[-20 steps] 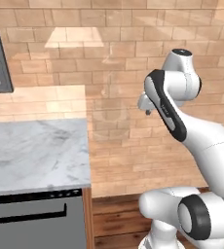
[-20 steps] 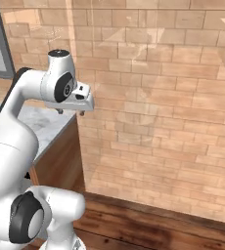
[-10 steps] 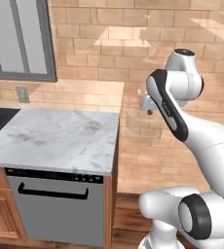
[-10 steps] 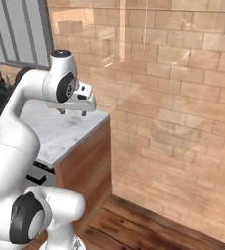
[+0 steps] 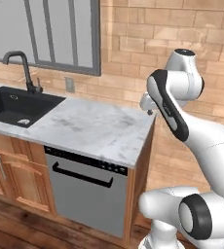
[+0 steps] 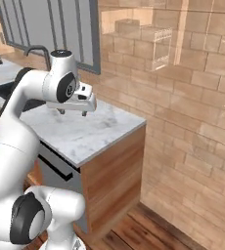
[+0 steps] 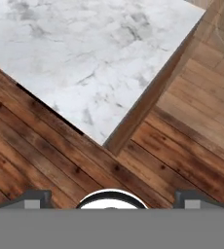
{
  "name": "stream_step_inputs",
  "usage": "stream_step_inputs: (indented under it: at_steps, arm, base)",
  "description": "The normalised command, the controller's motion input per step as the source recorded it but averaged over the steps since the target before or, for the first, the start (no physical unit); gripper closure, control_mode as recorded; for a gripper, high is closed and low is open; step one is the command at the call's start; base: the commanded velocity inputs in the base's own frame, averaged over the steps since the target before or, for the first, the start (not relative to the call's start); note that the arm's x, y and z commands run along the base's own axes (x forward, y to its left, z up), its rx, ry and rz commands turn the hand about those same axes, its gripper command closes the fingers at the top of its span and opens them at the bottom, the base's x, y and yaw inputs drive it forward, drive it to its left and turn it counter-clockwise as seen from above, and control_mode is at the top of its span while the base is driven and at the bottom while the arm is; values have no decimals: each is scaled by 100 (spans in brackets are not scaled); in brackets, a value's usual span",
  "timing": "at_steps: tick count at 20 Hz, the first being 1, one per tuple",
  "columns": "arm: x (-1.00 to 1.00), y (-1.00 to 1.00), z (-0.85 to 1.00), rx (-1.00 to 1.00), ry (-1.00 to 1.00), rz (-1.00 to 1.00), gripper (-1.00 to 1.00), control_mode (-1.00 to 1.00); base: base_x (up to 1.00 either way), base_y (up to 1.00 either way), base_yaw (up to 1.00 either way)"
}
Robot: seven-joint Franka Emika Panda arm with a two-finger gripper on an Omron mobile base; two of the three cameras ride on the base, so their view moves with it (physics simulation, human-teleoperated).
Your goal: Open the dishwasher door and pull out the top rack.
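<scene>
While my gripper [image 6: 71,112] hangs high above the marble counter [image 5: 99,127], fingers spread and empty, I see the dishwasher door [image 5: 87,193] shut under it, right of the sink [image 5: 17,104]; top rack hidden.

One dishwasher door [image 5: 87,192], grey, shut, with one black bar handle [image 5: 82,176] and one black control strip [image 5: 87,160] across its top. One marble bench [image 5: 97,129]. One black sink [image 5: 16,104] set into it, and one dark tap [image 5: 22,68] behind that. One outlet plate [image 5: 70,84] on the brick. Two wooden cabinet doors [image 5: 9,172] show to the left of the dishwasher. One window [image 5: 46,34], split by several dark bars.
</scene>
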Motion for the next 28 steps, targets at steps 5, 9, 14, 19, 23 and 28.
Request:
stream_step_inputs:
  at_steps: [5, 9, 14, 19, 23, 28]
  arm:
    - [0, 0, 0, 0, 0, 0, -100, 100]
    - [0, 0, 0, 0, 0, 0, -100, 100]
    - [0, 0, 0, 0, 0, 0, -100, 100]
    - [0, 0, 0, 0, 0, 0, -100, 100]
    - [-1, 2, -28, -3, 0, 20, -100, -100]
    - [0, 21, -43, -7, 1, 26, -100, -100]
  base:
    - [-5, 0, 41]
    - [-4, 0, 36]
    - [-5, 0, 33]
    - [-1, 0, 32]
    - [0, 0, 8]
    - [0, 0, 0]
